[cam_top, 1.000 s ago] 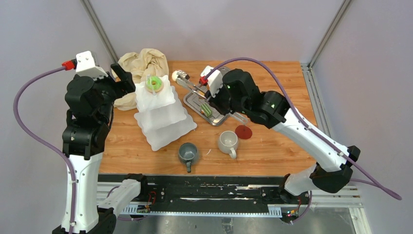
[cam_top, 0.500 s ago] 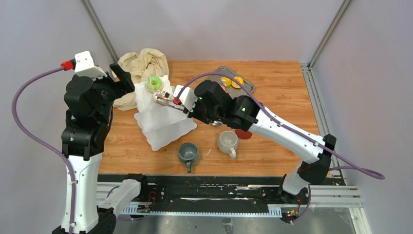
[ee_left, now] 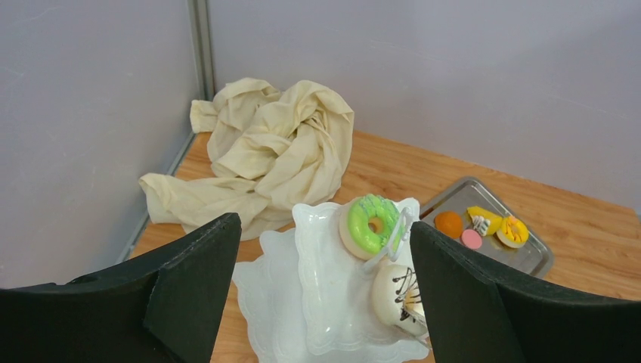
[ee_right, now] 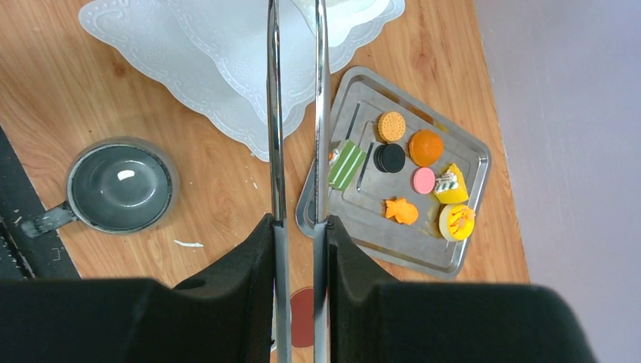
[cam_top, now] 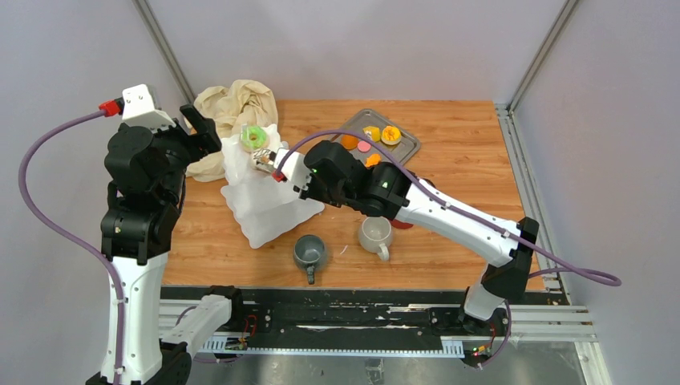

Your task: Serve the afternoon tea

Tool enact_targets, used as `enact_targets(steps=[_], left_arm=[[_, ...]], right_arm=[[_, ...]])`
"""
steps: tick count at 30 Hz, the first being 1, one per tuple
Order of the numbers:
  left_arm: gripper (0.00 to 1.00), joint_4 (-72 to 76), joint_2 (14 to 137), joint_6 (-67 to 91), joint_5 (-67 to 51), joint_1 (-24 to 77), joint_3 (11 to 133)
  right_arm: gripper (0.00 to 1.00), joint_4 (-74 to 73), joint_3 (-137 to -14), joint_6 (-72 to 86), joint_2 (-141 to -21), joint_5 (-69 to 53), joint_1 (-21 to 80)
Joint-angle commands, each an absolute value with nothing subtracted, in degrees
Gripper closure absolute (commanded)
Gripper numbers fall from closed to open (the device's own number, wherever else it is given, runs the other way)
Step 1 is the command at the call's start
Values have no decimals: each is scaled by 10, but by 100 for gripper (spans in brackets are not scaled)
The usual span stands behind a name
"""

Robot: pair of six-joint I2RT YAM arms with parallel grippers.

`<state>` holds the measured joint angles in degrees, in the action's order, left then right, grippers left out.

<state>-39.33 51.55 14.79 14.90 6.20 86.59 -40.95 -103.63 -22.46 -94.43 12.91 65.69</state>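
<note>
The white three-tier stand [cam_top: 269, 200] stands left of centre. A green ring doughnut [cam_top: 254, 137] lies on its top tier [ee_left: 325, 287]. My right gripper [cam_top: 295, 170] is shut on steel tongs [ee_right: 274, 113]. The tongs' tips hold a cream pastry with chocolate lines [ee_left: 397, 295] at the top tier, beside the doughnut [ee_left: 369, 224]. My left gripper [ee_left: 321, 227] is open and empty, above and to the left of the stand. Orange [ee_right: 425, 147], pink [ee_right: 424, 180] and yellow [ee_right: 457, 221] pastries lie on the steel tray [ee_right: 453, 265]. The grey mug [cam_top: 309, 251] and white mug [cam_top: 374, 233] stand in front.
A crumpled beige cloth [ee_left: 264, 159] lies at the back left corner. The tray [cam_top: 405, 148] also holds a biscuit [ee_right: 391, 126], a dark disc [ee_right: 391, 157], a green slice [ee_right: 346, 165] and an orange fish shape [ee_right: 401, 210]. A red disc [ee_right: 302, 314] lies near the white mug.
My right arm has swung left from the tray to the stand, carrying the cream pastry in the tongs. The tray's pastries are uncovered. My left arm has not moved.
</note>
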Motion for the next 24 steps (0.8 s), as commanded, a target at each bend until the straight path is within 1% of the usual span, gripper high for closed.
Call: enact_targets(steps=[1,3,4,8,11,18,24], left_arm=[[13,-384,508,142,156,65,870],[13,-385,507,142,156,65,869],[13,-384,507,142,156,65,870],[13,-384,506,142,155,65,870],[13,-385,506,141,154,65,870],[13,-385,506,143,152,65,870],[13,-383,508,143,148,66,865]], right_arm=[[79,-405,-1064,-243,-953,157,672],[67,-405,-1067,-242,-955,157,674],[63,-404,-1066,-241,-954,157,674],[54,-393,-1059,-238,-944,155,675],[52,-385,-1053,-234,-933,151,674],[51,-371,-1041,-227,-911,142,674],[50,-348,-1015,-202,-868,107,668]])
